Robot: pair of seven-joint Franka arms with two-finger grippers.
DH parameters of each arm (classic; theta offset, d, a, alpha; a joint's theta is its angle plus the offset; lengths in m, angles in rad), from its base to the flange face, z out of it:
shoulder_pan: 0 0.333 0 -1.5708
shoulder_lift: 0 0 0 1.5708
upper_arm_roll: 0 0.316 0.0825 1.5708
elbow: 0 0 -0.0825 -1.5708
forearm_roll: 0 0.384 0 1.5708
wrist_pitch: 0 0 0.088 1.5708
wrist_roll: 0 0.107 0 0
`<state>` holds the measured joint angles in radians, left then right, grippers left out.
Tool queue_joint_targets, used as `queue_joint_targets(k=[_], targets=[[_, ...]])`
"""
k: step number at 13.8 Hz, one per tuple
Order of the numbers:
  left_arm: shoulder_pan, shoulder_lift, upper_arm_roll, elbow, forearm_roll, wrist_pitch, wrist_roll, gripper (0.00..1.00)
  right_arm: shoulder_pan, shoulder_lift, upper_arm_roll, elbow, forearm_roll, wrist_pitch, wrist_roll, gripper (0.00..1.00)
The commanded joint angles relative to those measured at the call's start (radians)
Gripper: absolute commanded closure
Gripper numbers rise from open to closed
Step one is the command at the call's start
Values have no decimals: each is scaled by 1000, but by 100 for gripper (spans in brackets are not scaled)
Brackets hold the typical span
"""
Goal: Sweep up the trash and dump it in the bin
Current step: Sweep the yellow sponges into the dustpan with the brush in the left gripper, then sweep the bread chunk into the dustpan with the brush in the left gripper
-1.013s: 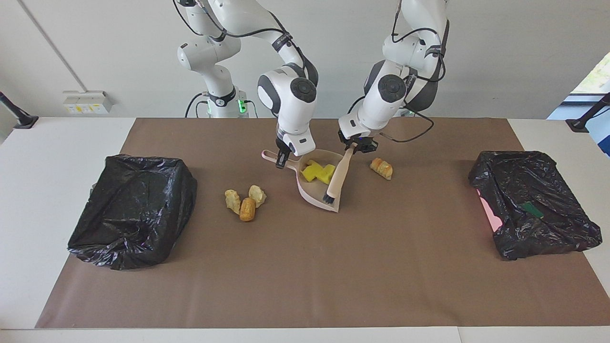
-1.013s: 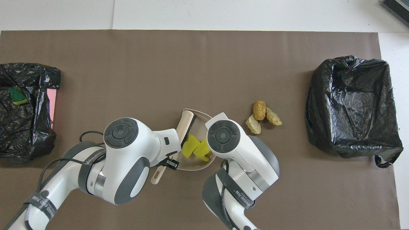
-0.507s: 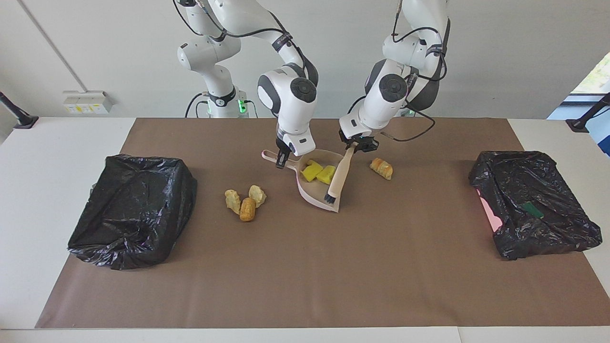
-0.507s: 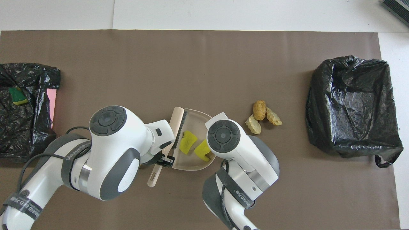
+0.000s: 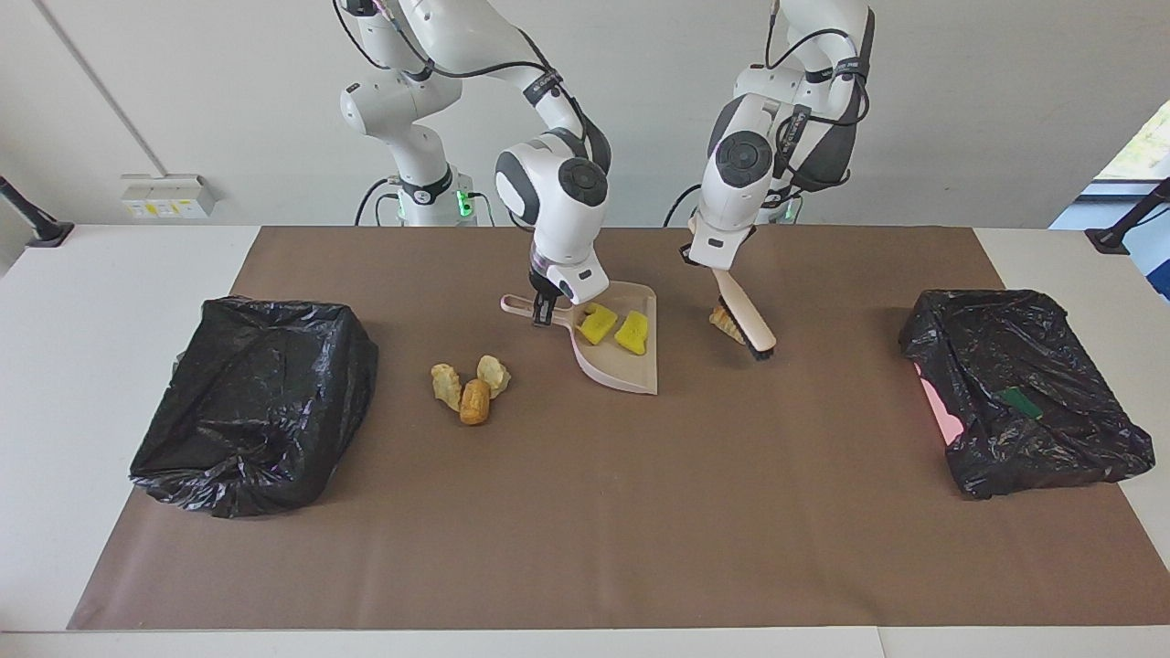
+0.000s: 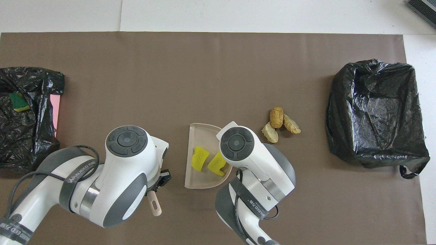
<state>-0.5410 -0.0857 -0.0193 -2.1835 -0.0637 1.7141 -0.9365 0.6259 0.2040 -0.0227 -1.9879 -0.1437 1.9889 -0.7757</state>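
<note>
Already two yellow scraps lie in the dustpan, which sits mid-desk, nearer the robots' edge than the opposite one; the other four pieces are not yet collected. Three tan chunks huddle touching one another on the mat, between the dustpan and the bag at the right arm's end. A fourth tan chunk lies by itself toward the left arm's end of the dustpan, and the brush slants down with its bristles just beside it. So, by my reading, a third of the sweeping is done and no dumping of this load has begun. The left gripper is pinched tight on the brush handle; the right gripper is clamped on the dustpan's handle. Counted: two yellow scraps, four tan chunks, one dustpan, one brush, two black-bagged bins, the second bag at the left arm's end holding a green item.
</note>
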Motion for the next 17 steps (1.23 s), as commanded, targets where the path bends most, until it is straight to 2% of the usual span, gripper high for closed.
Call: queue_joint_targets(k=[1, 3, 4, 6, 10, 12, 17], targets=[[-8, -112, 1, -152, 18, 50, -120, 100, -2, 11, 1, 7, -17, 22, -23, 100], [-8, -164, 1, -249, 7, 93, -114, 100, -3, 11, 1, 7, -17, 22, -23, 100], [-8, -166, -1, -272, -7, 104, -114, 100, -3, 11, 1, 7, -17, 22, -23, 100], [-8, -157, 1, -277, -94, 172, -117, 100, -3, 11, 1, 7, -17, 22, -22, 100], [-39, -103, -1, -286, -180, 330, -117, 100, -2, 11, 1, 7, -17, 22, -19, 100], [-86, -94, -1, -282, -212, 415, -20, 100, -2, 11, 1, 7, -17, 22, -19, 100], [-178, -91, -4, -274, -261, 446, 321, 100, -2, 11, 1, 9, -17, 22, -16, 100]])
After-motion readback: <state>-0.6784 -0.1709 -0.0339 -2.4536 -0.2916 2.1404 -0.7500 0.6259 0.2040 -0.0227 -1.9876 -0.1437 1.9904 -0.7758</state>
